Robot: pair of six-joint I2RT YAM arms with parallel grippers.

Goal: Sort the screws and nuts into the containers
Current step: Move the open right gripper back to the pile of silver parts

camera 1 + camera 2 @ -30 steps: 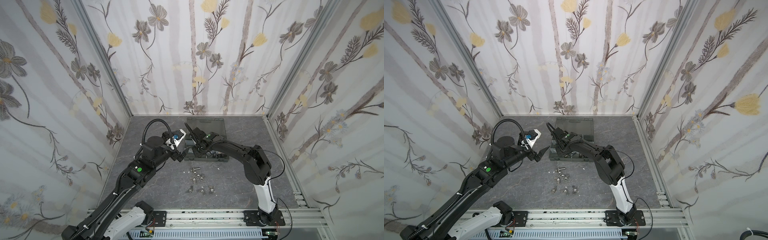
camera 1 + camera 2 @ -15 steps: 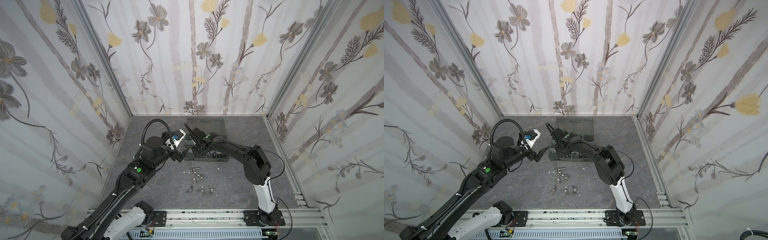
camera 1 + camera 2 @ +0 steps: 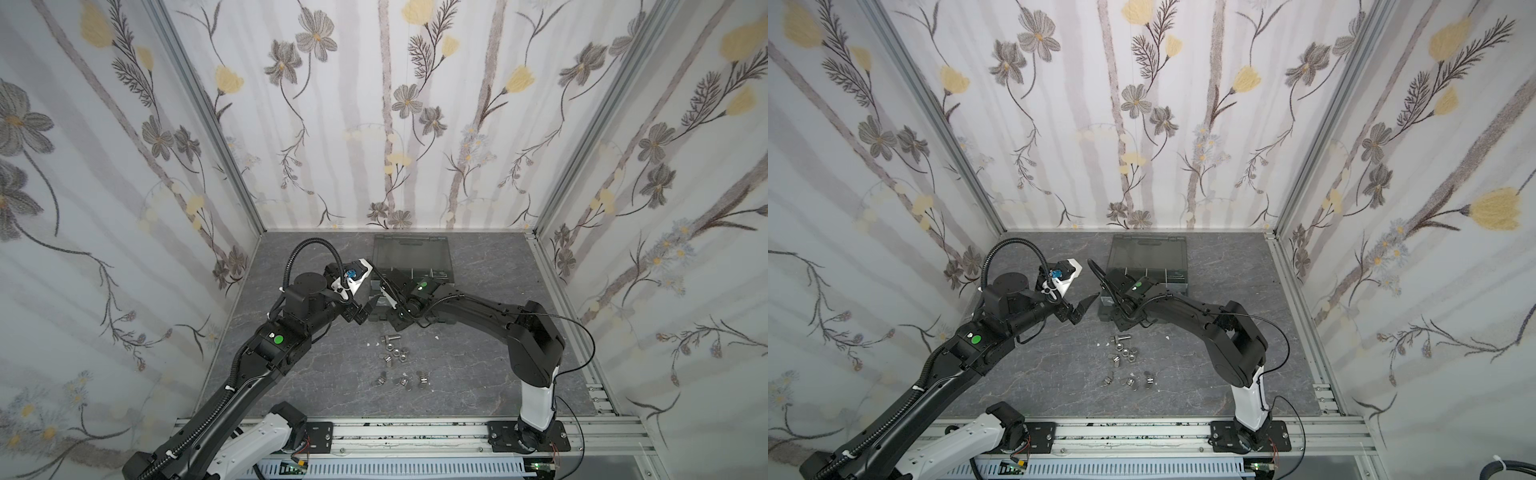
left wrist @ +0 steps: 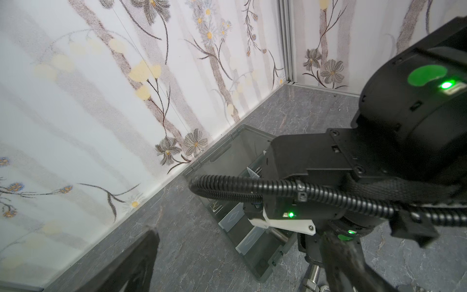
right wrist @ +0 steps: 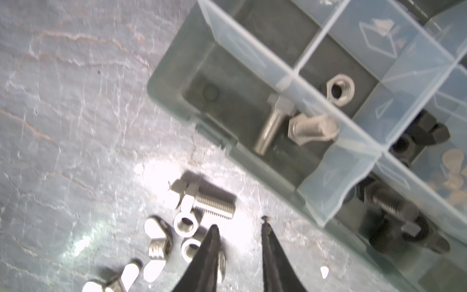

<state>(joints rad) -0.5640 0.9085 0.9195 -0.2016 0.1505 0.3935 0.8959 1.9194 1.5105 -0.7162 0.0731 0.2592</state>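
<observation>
Right gripper (image 5: 239, 223): jaws a little spread with nothing between them, tips low over the counter (image 5: 63, 113), just beside the loose pile.
Left gripper (image 3: 1087, 302): jaws wide apart and empty, held in the air beside the end of the organiser case (image 5: 164, 88).
Containers (image 5: 240, 75): the corner one holds two silver screws (image 5: 270, 131), the one beside it a silver nut (image 5: 340, 89), and another holds black screws (image 5: 384, 202).
Loose screw (image 5: 214, 202): on its side on the counter, near the case wall.
Loose nuts (image 5: 185, 223): hex and winged, bunched close beside the screw's head.
Handling: probably light, stiff and slick — a round shank is likely to roll or squirt out of a pinch.
Hold: across the threaded shank near the head, where the threads give bite; hex nuts across two flats, winged ones across the wings.
Risk: crowded neighbours may get nudged or picked up too.
</observation>
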